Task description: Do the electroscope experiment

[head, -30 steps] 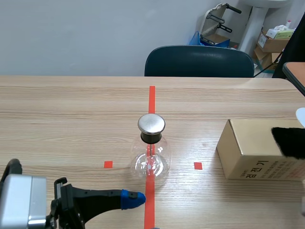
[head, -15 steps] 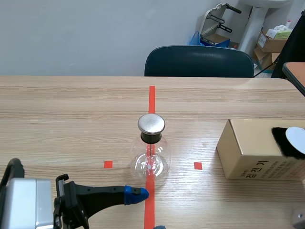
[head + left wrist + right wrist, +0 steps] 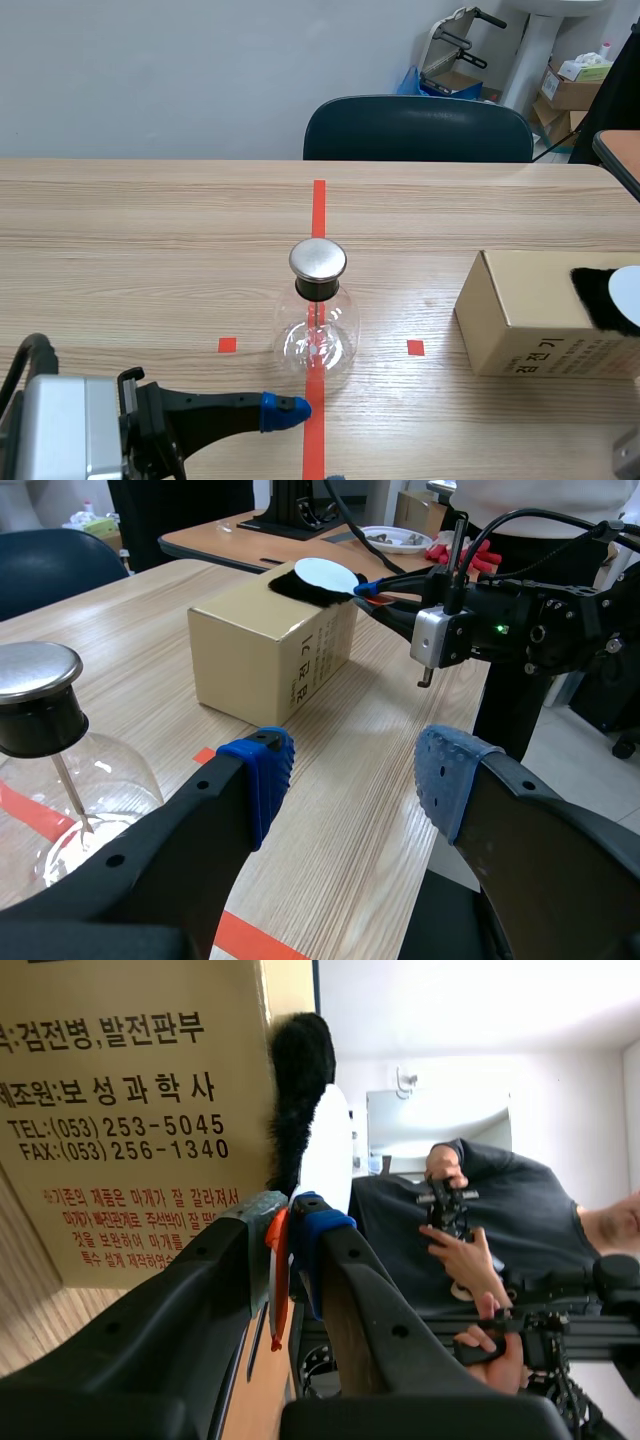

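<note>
Left jaws stand open near one electroscope (image 3: 317,318) at the bench's middle; right jaws pinch one white disc (image 3: 326,1150) by its handle, against one fur (image 3: 298,1065) atop one box (image 3: 525,318), right edge.

The cardboard box (image 3: 530,310) runs off the scene's right edge, as do the black fur (image 3: 598,298) and white disc (image 3: 627,288) lying on it. Of the right arm (image 3: 628,455) only a grey corner shows, near right. The right gripper (image 3: 287,1228) pinches an orange-red handle (image 3: 274,1310), its pads hiding most of it.
</note>
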Available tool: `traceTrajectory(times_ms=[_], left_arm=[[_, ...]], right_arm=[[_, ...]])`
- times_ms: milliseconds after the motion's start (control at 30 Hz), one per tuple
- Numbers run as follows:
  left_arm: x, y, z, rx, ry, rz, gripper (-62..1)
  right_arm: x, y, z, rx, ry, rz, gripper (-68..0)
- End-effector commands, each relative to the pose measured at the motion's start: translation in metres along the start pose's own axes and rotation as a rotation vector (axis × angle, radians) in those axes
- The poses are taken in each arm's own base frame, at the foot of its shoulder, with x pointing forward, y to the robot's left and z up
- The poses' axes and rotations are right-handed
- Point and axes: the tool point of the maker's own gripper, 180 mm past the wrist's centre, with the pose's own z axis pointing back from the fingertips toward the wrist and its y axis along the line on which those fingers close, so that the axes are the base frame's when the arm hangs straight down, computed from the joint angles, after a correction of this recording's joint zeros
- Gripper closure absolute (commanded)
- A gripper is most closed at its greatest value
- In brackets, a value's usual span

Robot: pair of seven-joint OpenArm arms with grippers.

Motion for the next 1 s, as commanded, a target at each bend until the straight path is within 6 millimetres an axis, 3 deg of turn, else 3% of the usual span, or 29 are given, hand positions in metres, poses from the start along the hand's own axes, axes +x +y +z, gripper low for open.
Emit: traceTrajectory(times_ms=[0,133,267,333,467,533,633,700,733,833,900,967], left_arm=[[0.019,0.026,-0.022,0.11,-0.075,-0.033,-30.2],[0.018,0.025,-0.025,0.118,-0.07,-0.026,-30.2],[0.017,0.025,-0.027,0.125,-0.062,-0.02,-30.2],[0.017,0.025,-0.028,0.125,-0.063,-0.02,-30.2],[0.017,0.025,-0.027,0.125,-0.063,-0.021,-30.2],[0.017,0.025,-0.027,0.125,-0.063,-0.021,-30.2],[0.017,0.026,-0.027,0.128,-0.062,-0.022,-30.2],[0.017,0.027,-0.027,0.132,-0.062,-0.025,-30.2],[0.017,0.027,-0.027,0.132,-0.061,-0.027,-30.2],[0.015,0.028,-0.027,0.133,-0.056,-0.028,-30.2],[0.014,0.031,-0.027,0.134,-0.053,-0.039,-30.2],[0.011,0.033,-0.027,0.136,-0.046,-0.044,-30.2]], right_arm=[[0.006,-0.007,0.002,-0.011,-0.07,0.069,-0.8],[0.026,-0.003,0.008,0.001,-0.17,0.06,-0.8],[-0.012,-0.006,0.008,-0.019,0.053,0.039,-0.8],[-0.017,-0.007,0.008,-0.019,0.082,0.041,-0.8],[0.018,-0.004,0.009,-0.013,-0.109,0.042,-0.8],[0.023,-0.004,0.009,-0.016,-0.127,0.034,-0.8],[-0.013,-0.003,0.017,-0.02,0.09,0.005,-0.8],[-0.024,-0.002,0.022,-0.009,0.148,0.009,-0.8],[-0.02,-0.001,0.023,0.002,0.117,0.017,-0.8],[0.017,0.001,0.02,0.02,-0.098,0.042,-0.8],[0.025,0.0,0.02,0.017,-0.137,0.045,-0.8],[-0.001,-0.001,0.02,0.014,0.017,0.039,-0.8]])
